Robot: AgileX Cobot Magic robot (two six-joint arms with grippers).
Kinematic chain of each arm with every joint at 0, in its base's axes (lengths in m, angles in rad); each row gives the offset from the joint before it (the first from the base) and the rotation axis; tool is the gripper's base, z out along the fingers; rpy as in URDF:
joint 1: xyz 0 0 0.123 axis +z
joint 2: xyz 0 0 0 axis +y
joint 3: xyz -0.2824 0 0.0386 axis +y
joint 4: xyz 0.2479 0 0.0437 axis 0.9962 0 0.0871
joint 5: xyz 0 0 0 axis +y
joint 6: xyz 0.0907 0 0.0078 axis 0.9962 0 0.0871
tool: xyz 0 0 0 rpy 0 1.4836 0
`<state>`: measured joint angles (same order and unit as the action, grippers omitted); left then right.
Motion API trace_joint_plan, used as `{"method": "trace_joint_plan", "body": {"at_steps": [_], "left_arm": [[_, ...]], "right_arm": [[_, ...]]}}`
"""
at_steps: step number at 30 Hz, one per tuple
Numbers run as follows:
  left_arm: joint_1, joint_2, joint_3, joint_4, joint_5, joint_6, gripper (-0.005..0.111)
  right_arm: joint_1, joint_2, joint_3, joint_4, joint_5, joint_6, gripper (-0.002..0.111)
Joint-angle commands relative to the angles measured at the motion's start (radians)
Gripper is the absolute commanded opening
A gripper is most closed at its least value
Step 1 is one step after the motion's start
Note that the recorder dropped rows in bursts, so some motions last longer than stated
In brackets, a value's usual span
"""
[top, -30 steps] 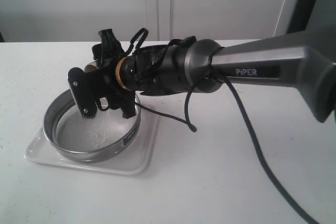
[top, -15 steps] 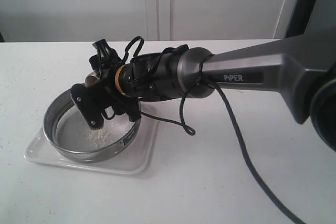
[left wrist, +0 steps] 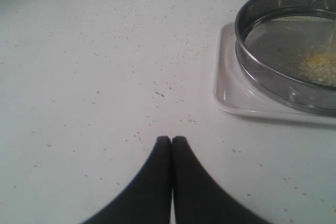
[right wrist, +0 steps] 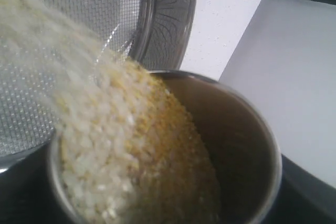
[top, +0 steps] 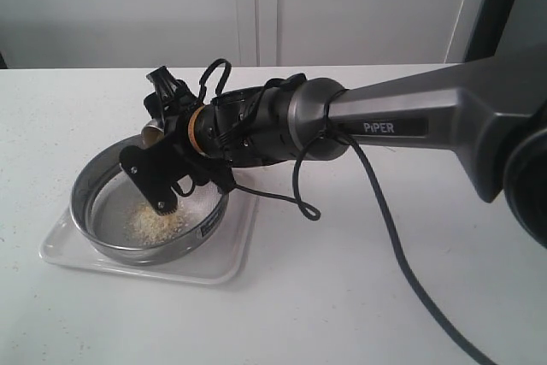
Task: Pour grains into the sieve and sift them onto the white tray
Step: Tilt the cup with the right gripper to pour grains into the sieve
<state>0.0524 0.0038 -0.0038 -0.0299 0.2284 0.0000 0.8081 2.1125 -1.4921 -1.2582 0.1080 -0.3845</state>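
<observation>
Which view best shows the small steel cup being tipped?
Right wrist view: the round steel cup fills the frame, yellow and white grains pouring out. Exterior view shows only its rim behind the right end effector; left wrist view, nothing.

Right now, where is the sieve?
The sieve sits on the white tray at the exterior view's left, beneath the tilted cup pouring grains.

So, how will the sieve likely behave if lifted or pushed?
The sieve looks rigid, a steel rim with mesh, so it should keep its shape. Its smooth round wall may slip when gripped. Pushed, it would probably slide on the white tray, shifting the grains.
</observation>
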Motion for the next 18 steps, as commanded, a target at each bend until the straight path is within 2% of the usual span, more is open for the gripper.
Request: {"method": "trace_joint_plan", "body": {"at_steps": [1,18], "left_arm": [[-0.006,-0.004,0.004,-0.006,0.004,0.000,0.000],[-0.006,-0.004,0.004,-0.006,0.004,0.000,0.000]], "right_arm": [[0.000,-0.008,-0.012,-0.025,0.001,-0.004,0.000],[0.000,-0.007,-0.012,-0.107,0.001,-0.004,0.000]]}}
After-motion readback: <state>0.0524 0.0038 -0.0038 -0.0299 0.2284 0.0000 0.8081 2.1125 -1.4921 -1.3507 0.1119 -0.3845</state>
